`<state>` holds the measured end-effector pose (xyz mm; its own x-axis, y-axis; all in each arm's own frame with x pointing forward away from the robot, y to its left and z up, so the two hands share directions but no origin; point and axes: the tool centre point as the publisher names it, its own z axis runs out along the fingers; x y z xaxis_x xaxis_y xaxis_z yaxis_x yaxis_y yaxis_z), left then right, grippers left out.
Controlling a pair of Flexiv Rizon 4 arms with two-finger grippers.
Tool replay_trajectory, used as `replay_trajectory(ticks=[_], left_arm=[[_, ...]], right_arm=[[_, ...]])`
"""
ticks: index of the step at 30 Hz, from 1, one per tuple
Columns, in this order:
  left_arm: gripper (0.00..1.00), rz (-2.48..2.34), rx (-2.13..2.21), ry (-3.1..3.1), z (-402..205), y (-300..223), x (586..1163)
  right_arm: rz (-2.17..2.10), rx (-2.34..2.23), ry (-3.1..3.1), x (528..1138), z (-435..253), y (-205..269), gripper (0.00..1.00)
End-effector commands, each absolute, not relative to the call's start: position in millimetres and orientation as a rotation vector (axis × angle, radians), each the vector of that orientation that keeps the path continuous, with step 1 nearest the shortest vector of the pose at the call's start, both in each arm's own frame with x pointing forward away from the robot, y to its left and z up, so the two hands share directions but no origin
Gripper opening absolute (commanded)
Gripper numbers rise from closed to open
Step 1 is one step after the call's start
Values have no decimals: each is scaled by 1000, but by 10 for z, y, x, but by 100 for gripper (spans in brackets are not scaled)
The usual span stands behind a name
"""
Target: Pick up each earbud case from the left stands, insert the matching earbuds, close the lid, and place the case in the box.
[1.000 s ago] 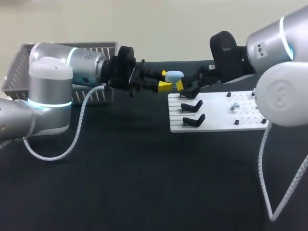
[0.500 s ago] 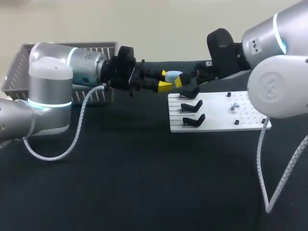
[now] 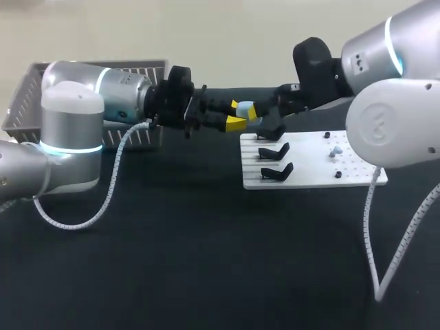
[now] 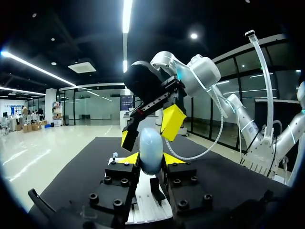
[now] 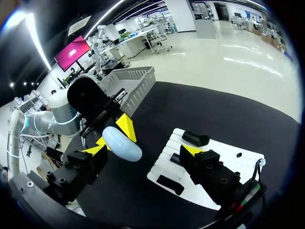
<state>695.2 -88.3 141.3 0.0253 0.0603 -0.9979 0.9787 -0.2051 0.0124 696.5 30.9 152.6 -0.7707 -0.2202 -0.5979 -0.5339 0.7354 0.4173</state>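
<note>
Pale-blue earbud case (image 4: 151, 145) clenched in left gripper (image 4: 151, 160), right gripper (image 5: 144, 149) released alongside, white stand board (image 3: 309, 163) beneath

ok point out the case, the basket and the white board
case (image 4: 150, 148): left wrist view, middle of its pale blue shell
basket (image 3: 24, 96): head view, its slatted side wall
white board (image 3: 309, 165): head view, bare patch near its middle
</note>
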Motion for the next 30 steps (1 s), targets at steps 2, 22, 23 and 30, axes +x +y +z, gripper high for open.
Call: replay_trajectory(ticks=[2,22,23,30], left_arm=[[0,-1315,1417,1135,1407,-884,6959],[0,-1315,1417,1135,1407,-884,6959],[0,-1315,1417,1135,1407,-884,6959],[0,-1315,1417,1135,1407,-884,6959]], right_arm=[[759,-555,2415,6947,1565,287,100],[779,-564,2448,6956,1434,306,100],[778,-561,2449,6963,1429,308,100],[769,-544,2437,6997,1467,279,100]])
